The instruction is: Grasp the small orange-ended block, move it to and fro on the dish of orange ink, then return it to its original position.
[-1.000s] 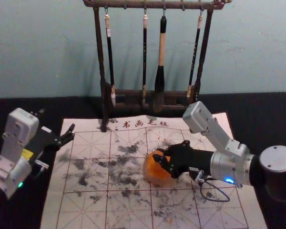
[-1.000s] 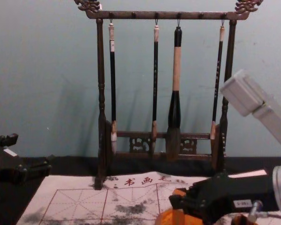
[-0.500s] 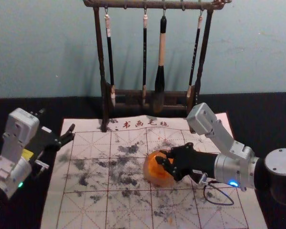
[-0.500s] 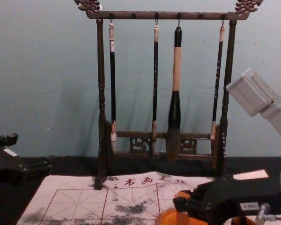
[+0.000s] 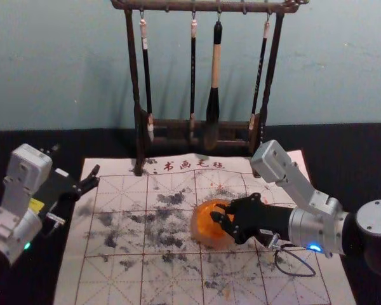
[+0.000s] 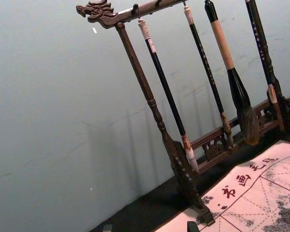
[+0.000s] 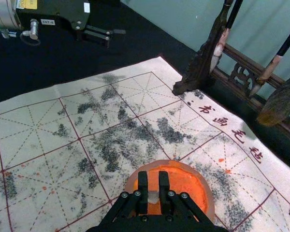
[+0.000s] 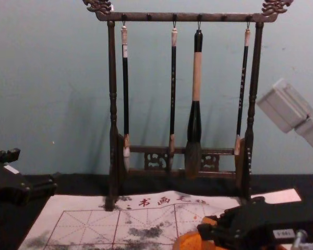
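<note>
Since the frame half a second back, your right gripper (image 5: 218,211) has slid a little toward the felt's right edge and slightly toward its near edge, carrying the small orange-ended block (image 7: 153,186) with it. The dish of orange ink (image 7: 130,186) has not visibly shifted on the calligraphy felt (image 5: 114,273), and your left gripper (image 5: 76,161) waits by the felt's left edge, spread wide with nothing in it, just as it did then.

You have the right fingers closed to the block's width, one pad on either side of it. The block is over the inked part of the dish, toward the dish's right side; you can't tell from here how firmly its lower end meets the ink.

This looks like the to-and-fro stage. Watch the length of your strokes: carry on much further right and the block could catch the rim, dragging or tipping the dish and spilling ink on the felt. Pressing too hard could also pull the dish along or twist the block, since only the narrow fingertips hold it; wet ink creeping up could make it slip. When you lift away, a loaded end may drip onto the felt.
</note>
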{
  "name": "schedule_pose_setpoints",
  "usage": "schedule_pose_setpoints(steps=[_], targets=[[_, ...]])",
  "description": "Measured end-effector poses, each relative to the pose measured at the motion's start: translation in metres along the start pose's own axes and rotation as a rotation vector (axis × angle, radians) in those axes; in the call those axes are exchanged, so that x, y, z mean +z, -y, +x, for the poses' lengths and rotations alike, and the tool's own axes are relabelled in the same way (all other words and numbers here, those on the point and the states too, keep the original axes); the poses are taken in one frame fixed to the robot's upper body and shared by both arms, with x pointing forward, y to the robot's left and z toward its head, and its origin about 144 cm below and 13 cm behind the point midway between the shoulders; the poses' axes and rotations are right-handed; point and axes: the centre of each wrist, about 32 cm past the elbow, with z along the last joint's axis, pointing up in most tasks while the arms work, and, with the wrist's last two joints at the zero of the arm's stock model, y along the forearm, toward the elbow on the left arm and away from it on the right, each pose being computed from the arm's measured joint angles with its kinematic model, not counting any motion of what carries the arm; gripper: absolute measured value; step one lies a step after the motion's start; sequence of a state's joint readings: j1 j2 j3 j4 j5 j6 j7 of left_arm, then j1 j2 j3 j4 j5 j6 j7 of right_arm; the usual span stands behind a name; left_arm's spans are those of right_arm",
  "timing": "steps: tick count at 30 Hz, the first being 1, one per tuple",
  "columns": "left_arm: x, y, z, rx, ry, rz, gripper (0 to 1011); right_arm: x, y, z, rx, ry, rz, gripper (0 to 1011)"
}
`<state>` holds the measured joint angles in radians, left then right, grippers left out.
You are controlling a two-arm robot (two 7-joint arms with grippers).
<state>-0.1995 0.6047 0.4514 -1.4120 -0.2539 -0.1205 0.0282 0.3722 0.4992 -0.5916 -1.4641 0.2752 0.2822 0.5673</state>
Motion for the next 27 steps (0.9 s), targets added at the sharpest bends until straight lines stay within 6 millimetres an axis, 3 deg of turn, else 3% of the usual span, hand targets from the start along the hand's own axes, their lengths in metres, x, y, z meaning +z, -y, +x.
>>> schedule_pose_setpoints(steps=[27], targets=[[0.0,0.0,0.0,0.0,0.0,0.0,1001,0.006,-0.006,-0.016,0.077,0.006,0.011,82]])
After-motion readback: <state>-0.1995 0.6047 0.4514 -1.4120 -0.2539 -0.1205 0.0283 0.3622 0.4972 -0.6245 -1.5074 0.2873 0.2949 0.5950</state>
